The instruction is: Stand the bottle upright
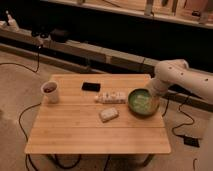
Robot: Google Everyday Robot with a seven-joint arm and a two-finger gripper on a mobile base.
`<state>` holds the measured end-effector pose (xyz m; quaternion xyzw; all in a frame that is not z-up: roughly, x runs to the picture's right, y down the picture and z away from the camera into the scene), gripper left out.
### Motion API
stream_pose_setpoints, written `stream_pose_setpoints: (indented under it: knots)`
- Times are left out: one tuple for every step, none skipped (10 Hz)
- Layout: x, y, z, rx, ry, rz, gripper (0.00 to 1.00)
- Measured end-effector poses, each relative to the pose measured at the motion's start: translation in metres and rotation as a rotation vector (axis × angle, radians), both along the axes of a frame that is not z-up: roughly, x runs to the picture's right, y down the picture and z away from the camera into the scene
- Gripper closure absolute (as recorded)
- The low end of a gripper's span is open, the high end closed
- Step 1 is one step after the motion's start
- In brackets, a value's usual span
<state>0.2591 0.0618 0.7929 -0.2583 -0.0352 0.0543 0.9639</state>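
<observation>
The bottle is whitish with a pale patterned label. It lies on its side near the middle of the wooden table, its long axis running left to right. My white arm reaches in from the right. My gripper is well above the table, over the right rim of a green bowl, about a bowl's width to the right of the bottle and not touching it.
A white mug stands at the table's left. A flat black object lies just behind the bottle. A flat pale block lies in front of it. Cables run over the floor around the table.
</observation>
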Motion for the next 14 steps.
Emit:
stream_pose_setpoints:
  knots:
    - [0.000, 0.000, 0.000, 0.000, 0.000, 0.000, 0.20]
    - [0.000, 0.000, 0.000, 0.000, 0.000, 0.000, 0.20]
    - [0.000, -0.001, 0.000, 0.001, -0.001, 0.000, 0.20]
    - [-0.005, -0.009, -0.002, 0.010, -0.005, -0.017, 0.20]
    - [-0.019, -0.021, -0.003, 0.024, -0.020, -0.041, 0.20]
    - [-0.052, -0.042, -0.005, 0.053, -0.052, -0.097, 0.20]
    - [-0.074, -0.053, -0.007, 0.068, -0.075, -0.124, 0.20]
    - [-0.096, -0.064, -0.010, 0.082, -0.094, -0.160, 0.20]
    - [-0.117, -0.070, -0.012, 0.078, -0.116, -0.182, 0.20]
    - [-0.136, -0.070, -0.013, 0.064, -0.136, -0.199, 0.20]
    - [-0.136, -0.070, -0.013, 0.063, -0.136, -0.201, 0.20]
    - [-0.133, -0.070, -0.014, 0.060, -0.132, -0.199, 0.20]
    - [-0.131, -0.069, -0.014, 0.060, -0.129, -0.198, 0.20]
    - [-0.137, -0.070, -0.014, 0.061, -0.137, -0.202, 0.20]
